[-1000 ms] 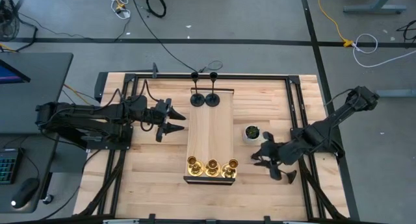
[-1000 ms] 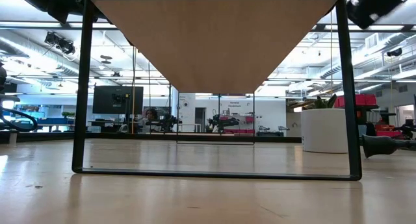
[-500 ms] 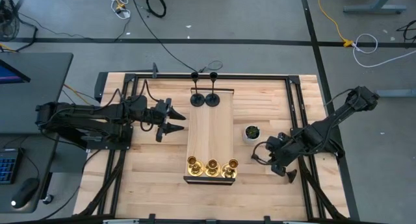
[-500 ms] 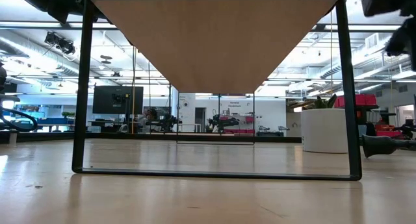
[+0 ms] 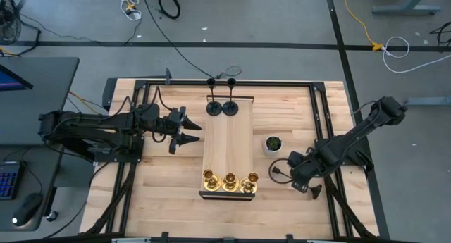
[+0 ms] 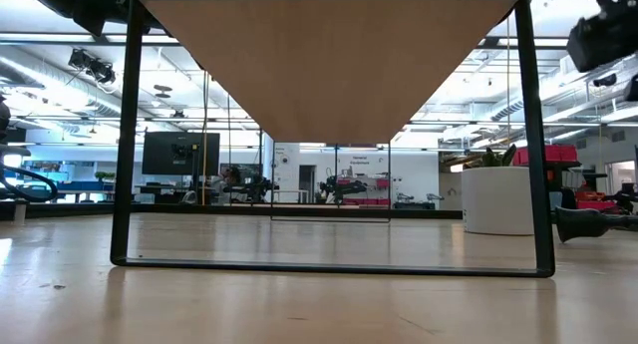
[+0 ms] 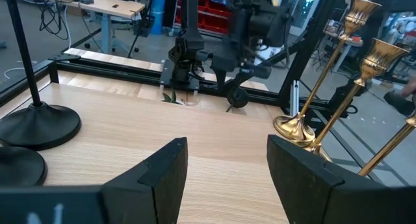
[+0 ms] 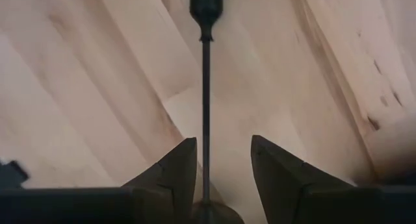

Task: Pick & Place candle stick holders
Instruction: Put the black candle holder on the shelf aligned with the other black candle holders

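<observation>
One matte black candle stick holder (image 5: 313, 191) lies on its side on the table at the right; it also shows in the low view (image 6: 588, 222). My right gripper (image 5: 301, 181) hangs over it, pointing down. It is open, with one finger on either side of the thin stem (image 8: 205, 107) and apart from it. Two black holders (image 5: 221, 108) stand on the far end of a raised wooden shelf (image 5: 227, 144). Three brass holders (image 5: 230, 179) stand on its near end. My left gripper (image 5: 184, 130) waits open left of the shelf.
A small white pot with a green plant (image 5: 273, 144) stands on the table just right of the shelf, beside my right arm. The shelf rests on a black frame (image 6: 125, 135). Black rails (image 5: 211, 82) run around the tabletop.
My right gripper has tipped its fingers downward and sunk toward the lying black holder, drawing slightly toward the table's right edge. The holder has stayed where it lay.
</observation>
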Robot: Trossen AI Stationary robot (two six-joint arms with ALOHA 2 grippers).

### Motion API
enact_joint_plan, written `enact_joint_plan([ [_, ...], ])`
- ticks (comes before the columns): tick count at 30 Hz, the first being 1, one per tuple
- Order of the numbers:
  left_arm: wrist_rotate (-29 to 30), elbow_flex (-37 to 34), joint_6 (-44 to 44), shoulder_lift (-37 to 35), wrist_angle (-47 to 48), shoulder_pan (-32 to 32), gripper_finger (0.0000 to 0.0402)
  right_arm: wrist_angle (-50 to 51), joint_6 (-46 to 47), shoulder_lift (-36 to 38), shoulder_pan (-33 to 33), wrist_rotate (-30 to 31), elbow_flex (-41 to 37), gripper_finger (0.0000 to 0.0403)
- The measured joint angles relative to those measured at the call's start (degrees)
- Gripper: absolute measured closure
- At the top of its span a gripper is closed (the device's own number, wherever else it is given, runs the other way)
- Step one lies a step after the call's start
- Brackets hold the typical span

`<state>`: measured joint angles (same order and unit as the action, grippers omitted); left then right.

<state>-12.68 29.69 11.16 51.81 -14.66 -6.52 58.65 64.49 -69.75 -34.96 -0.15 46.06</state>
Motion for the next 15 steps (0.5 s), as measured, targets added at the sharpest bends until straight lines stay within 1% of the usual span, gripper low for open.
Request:
enact_joint_plan([
  [8, 0.01, 0.0, 0.0, -0.01, 0.0, 0.01, 0.0191, -0.49, 0.61, -5.68, 0.0, -1.91, -0.02, 0.0258],
  [15, 0.0, 0.0, -0.44, -0.02, 0.0, 0.0, 0.0191, -4.27, 0.54, -9.29, 0.0, -1.83, 0.0, 0.0258],
])
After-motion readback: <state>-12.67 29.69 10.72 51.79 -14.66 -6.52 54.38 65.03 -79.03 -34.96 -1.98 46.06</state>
